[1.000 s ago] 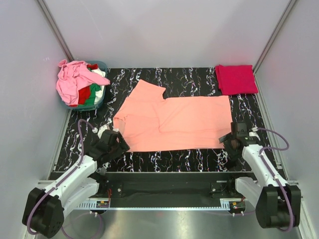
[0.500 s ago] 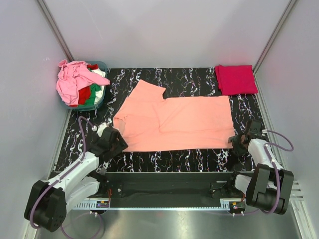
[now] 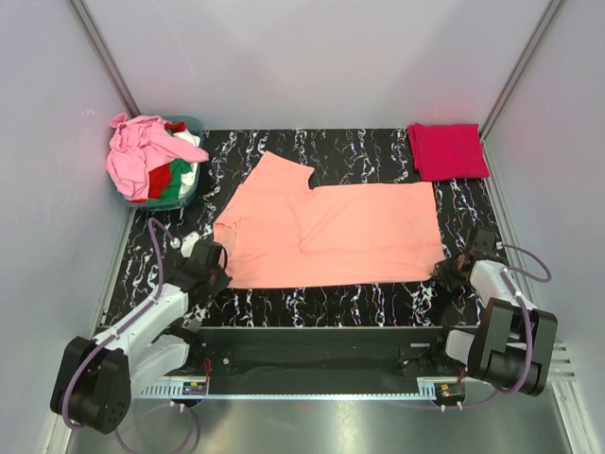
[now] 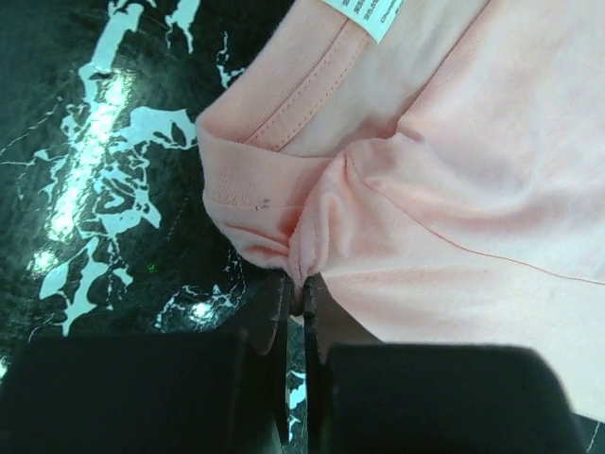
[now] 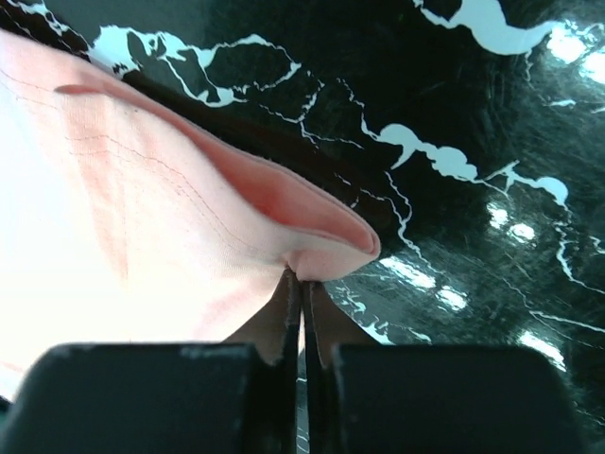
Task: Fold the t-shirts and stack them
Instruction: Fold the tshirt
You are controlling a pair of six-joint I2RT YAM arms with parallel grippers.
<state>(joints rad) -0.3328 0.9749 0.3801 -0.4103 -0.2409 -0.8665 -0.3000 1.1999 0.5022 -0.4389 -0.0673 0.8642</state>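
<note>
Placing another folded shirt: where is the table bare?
Bare: far patch between the crimson shirt and the sleeve of the salmon shirt; near strip before it. Crowded: its near corners, pinched by left gripper and right gripper.

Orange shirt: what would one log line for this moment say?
left hand: shut on orange shirt, near-left corner | right hand: shut on near-right corner | shirt: folded in half lengthwise | crimson shirt: folded, far right

Small teal tub (image 3: 192,192), upper left. Black white-veined marble tabletop (image 3: 369,151), centre. Plain white enclosure walls (image 3: 312,57), top and sides. Brushed metal ledge (image 3: 312,426), bottom edge.
</note>
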